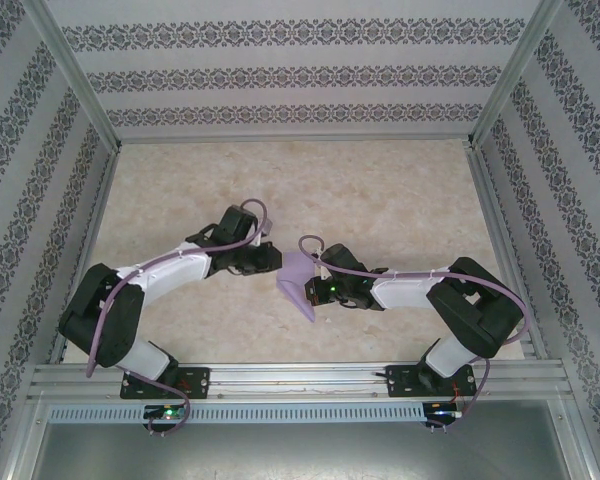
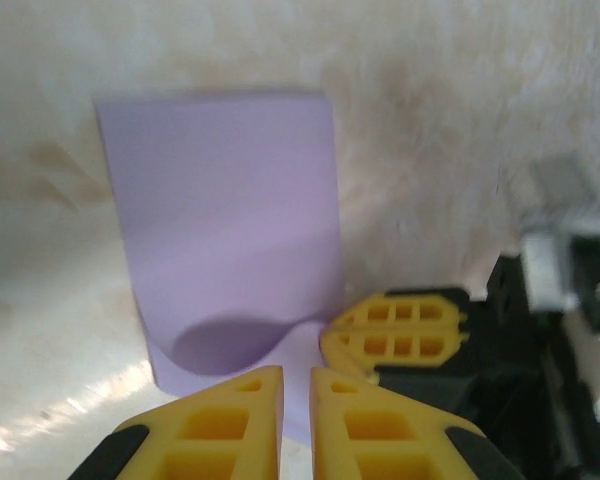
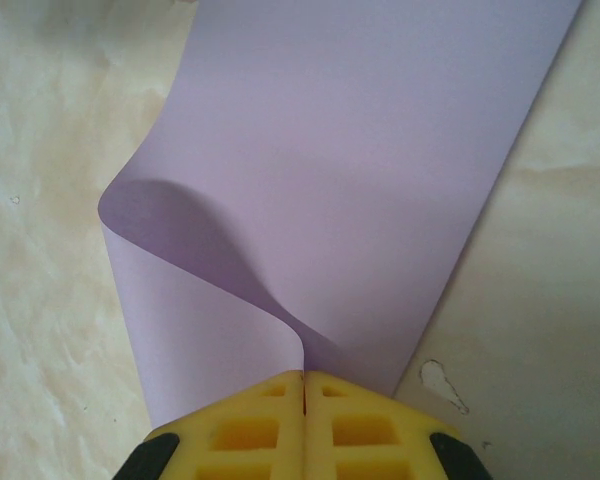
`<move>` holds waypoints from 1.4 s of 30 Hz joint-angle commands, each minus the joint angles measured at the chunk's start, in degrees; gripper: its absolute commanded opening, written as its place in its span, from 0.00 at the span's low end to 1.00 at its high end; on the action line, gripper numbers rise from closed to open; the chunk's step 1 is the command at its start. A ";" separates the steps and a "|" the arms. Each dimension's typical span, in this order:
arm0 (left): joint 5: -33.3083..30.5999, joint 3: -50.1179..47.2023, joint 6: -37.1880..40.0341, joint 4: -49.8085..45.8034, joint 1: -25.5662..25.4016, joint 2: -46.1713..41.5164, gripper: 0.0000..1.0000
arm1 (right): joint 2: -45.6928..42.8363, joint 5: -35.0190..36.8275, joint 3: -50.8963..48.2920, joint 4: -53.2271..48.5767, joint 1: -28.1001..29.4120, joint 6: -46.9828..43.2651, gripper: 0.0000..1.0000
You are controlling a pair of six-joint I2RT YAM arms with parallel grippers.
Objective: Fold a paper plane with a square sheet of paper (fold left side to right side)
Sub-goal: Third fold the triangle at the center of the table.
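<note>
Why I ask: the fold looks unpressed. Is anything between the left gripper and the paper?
Nothing visible; the left gripper is right at the edge of the paper. The right gripper, shut on the paper, sits just beside it.

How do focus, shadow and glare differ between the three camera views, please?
Left wrist: soft focus throughout, the sheet of paper has fuzzy edges, and glare washes the table at lower left. Right wrist: sharp, with the paper's curl casting a dark shadow on itself. Top external: even light, only faint shadows.
</note>
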 commanded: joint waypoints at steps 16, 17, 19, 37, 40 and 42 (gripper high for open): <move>4.92 -5.40 -8.07 16.37 -6.98 7.43 0.13 | 2.05 1.70 -0.84 -3.73 0.70 -0.70 0.00; 4.92 -5.43 -7.97 16.35 -6.98 7.75 0.13 | 2.05 1.76 -0.83 -3.76 0.77 -0.71 0.00; 4.75 -5.52 -7.83 16.31 -6.98 8.35 0.13 | 2.05 1.77 -0.85 -3.84 0.70 -0.71 0.00; 2.74 -5.76 -7.33 17.15 -6.96 12.11 0.13 | 2.19 1.72 -0.49 -4.28 0.70 -1.11 0.00; 2.40 -5.65 -7.06 17.16 -6.98 12.51 0.13 | 2.22 1.61 -0.41 -4.28 0.70 -1.12 0.00; 2.03 -5.75 -6.85 16.87 -6.97 12.79 0.13 | 2.15 1.56 -0.38 -4.28 0.70 -1.07 0.00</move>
